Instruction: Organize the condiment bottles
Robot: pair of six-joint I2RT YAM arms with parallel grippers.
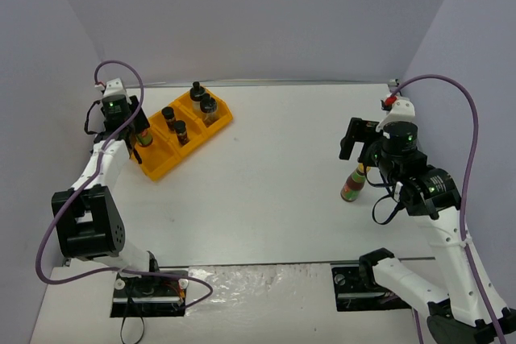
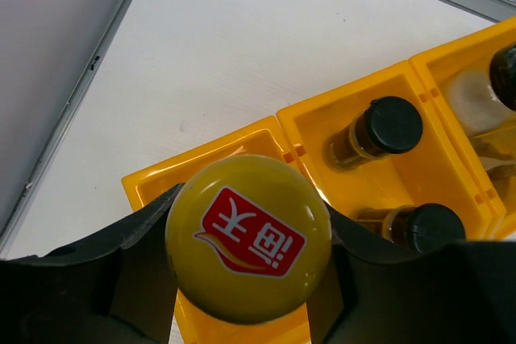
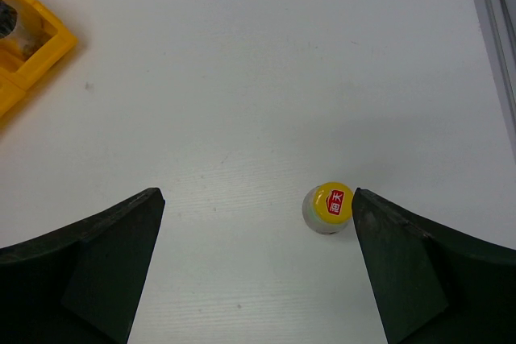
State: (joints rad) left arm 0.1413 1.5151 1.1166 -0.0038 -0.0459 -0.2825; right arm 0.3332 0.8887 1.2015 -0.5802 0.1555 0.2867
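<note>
left hand (image 2: 250,239): clamped on bottle (image 2: 246,215)
right hand (image 3: 256,203): spread above second bottle (image 3: 329,207)
handling: likely light, slick, tippy; grip neck

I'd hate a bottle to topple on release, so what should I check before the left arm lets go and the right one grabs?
1. Is the left gripper shut on the held sauce bottle: ok.
2. Is the end compartment beneath it empty: ok, as far as it shows.
3. Is that bottle's base resting on the compartment floor: cannot tell, the cap hides it.
4. Are the spice jars apart from that gripper: ok in the top view.
5. Is the right gripper open: ok.
6. Is the standing sauce bottle centred between its fingers: not ok, it sits close to one finger.
</note>
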